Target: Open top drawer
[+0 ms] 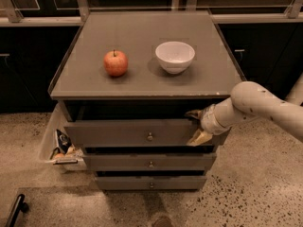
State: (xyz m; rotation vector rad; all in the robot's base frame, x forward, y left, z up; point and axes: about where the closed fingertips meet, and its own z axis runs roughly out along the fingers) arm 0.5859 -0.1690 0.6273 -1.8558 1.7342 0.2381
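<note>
The gripper (195, 126) is sitting at the right end of the top drawer (132, 132), with the arm reaching in from the right. Its fingers (199, 137) are standing spread: one is hooking over the top edge of the drawer front and the other is lying lower against the face. This looks like a hold for pulling on the edge, since the gripper is nowhere near the knob (149, 136), which is sitting untouched at the centre of the front. The drawer is showing a dark gap under the bench (142, 27) and is standing forward of it, so it seems to be partly open, with more travel probably needed.

An apple (115, 63) and a white bowl (174, 56) are resting apart on the grey bench top, well back from the front edge, so the pull should not be disturbing them. Two lower drawers (149, 163) are sitting closed beneath.

A pale bin (47, 143) holding a few small items is leaning beside the bench's left side. The floor (255, 193) is speckled stone, and dark cabinets (28, 79) are lining the wall behind.
</note>
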